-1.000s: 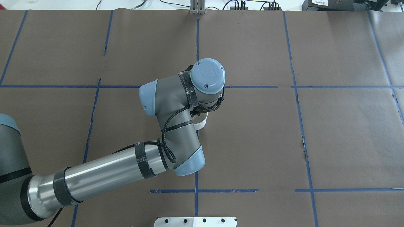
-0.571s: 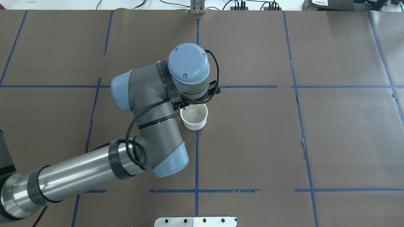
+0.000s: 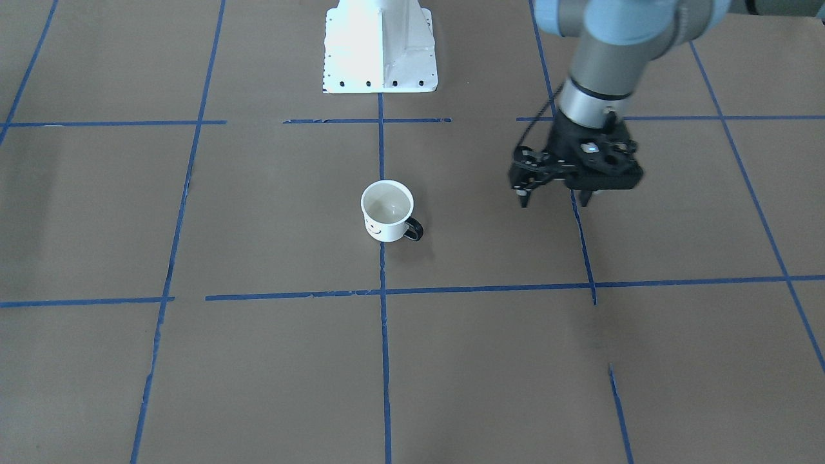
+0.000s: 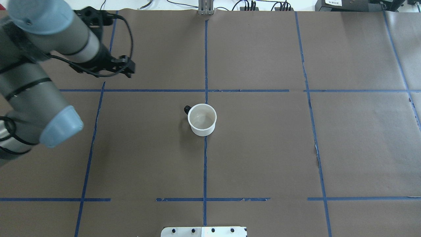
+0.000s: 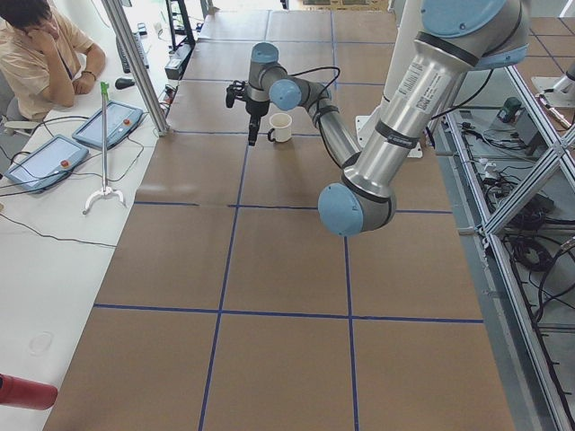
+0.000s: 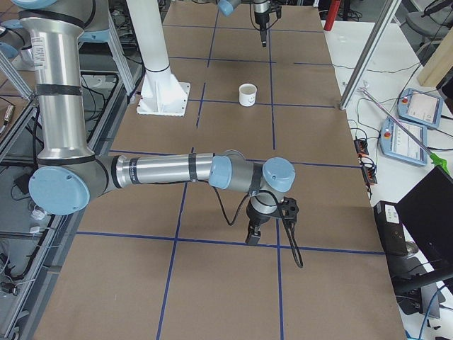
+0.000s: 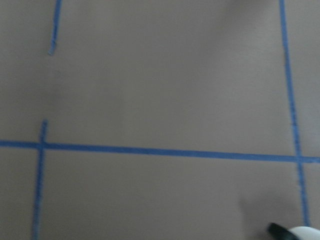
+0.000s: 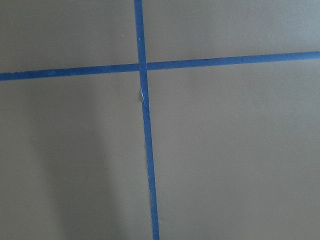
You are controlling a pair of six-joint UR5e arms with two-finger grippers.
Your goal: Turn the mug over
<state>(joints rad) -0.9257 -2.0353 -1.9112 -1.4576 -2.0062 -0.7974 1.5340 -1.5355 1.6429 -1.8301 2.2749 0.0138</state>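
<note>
The mug (image 4: pixel 202 120) stands upright on the brown table, mouth up, at the middle. In the front-facing view the mug (image 3: pixel 387 219) shows its smiley face, with its black handle toward the left arm's side. My left gripper (image 3: pixel 554 202) hangs open and empty above the table, well apart from the mug, and also shows in the overhead view (image 4: pixel 127 70). The left wrist view catches only the mug's edge (image 7: pixel 302 232) at the bottom right. My right gripper (image 6: pixel 253 237) shows only in the exterior right view, low over the table far from the mug; I cannot tell if it is open or shut.
Blue tape lines (image 4: pixel 205 158) divide the brown paper into squares. The white robot base plate (image 3: pixel 380 45) stands at the table's near edge. An operator (image 5: pixel 36 45) sits beyond the far edge, with tablets (image 5: pixel 108 126) on the side table.
My left arm has drawn back from over the mug, to the left and toward the far side. The mug, before partly hidden under the wrist, now stands fully uncovered and upright.
</note>
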